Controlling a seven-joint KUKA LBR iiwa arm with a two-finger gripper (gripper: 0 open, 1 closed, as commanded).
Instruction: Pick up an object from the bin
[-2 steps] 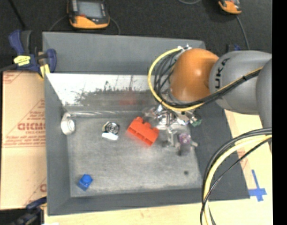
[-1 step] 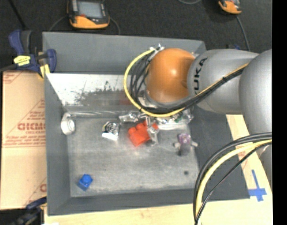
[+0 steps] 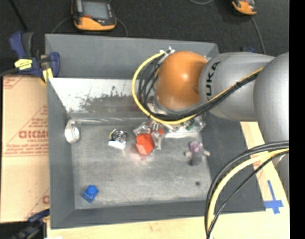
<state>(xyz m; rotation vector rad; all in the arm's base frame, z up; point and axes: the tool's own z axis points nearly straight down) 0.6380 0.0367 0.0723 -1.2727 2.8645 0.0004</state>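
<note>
Although the orange wrist cover (image 3: 180, 79) hides much of the claw (image 3: 151, 132), a red block (image 3: 144, 144) shows just beneath it, mid-bin (image 3: 142, 183). Whether the claw is open or grips anything cannot be told. A silver-and-white piece (image 3: 117, 139) lies left, a purple figure (image 3: 195, 151) right, and a blue cube (image 3: 90, 193) near-left. The arm (image 3: 247, 86) enters from the right.

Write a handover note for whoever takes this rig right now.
Gripper: low in the middle of the bin, right at the red block; a hold cannot be confirmed.
Things: silver-white piece left of the block, white roll by the left wall, purple piece right of the block, blue cube front left.
Done: nothing lifted out.
Left: grasp one thing, lift it clear.
</note>
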